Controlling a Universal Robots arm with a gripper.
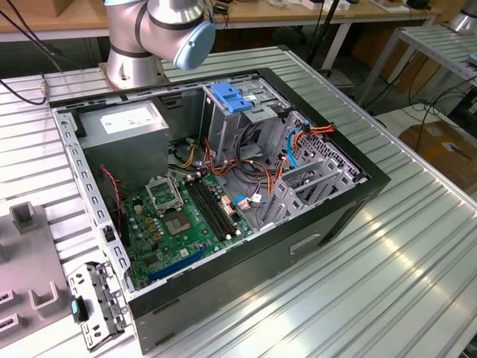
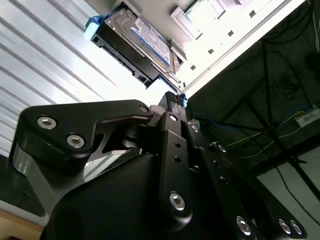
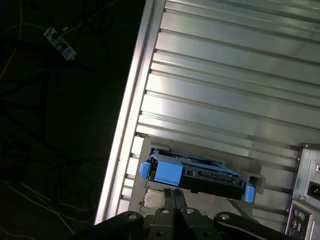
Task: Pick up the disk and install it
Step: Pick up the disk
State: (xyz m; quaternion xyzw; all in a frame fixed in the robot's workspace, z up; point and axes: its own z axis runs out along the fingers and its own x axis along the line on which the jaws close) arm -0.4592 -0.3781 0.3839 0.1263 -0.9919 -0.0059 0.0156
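The disk (image 2: 145,40) (image 3: 192,172), a silver drive with a white-and-blue label and blue side rails, rests on a grey holder close to the ribbed table's edge. In both wrist views my gripper (image 2: 172,100) (image 3: 174,192) hovers just short of the disk's near side. Its black fingers are shut together with nothing between them. In the exterior view the open computer case (image 1: 343,216) lies on the table. The metal drive cage (image 1: 223,127) with its blue latch (image 1: 231,97) stands inside at the back.
Inside the case are a grey power supply (image 1: 123,123), a green motherboard (image 1: 186,216) and loose orange and blue cables (image 1: 298,142). The arm's base (image 1: 141,45) stands behind the case. The table edge (image 3: 125,135) drops to a dark floor beside the disk.
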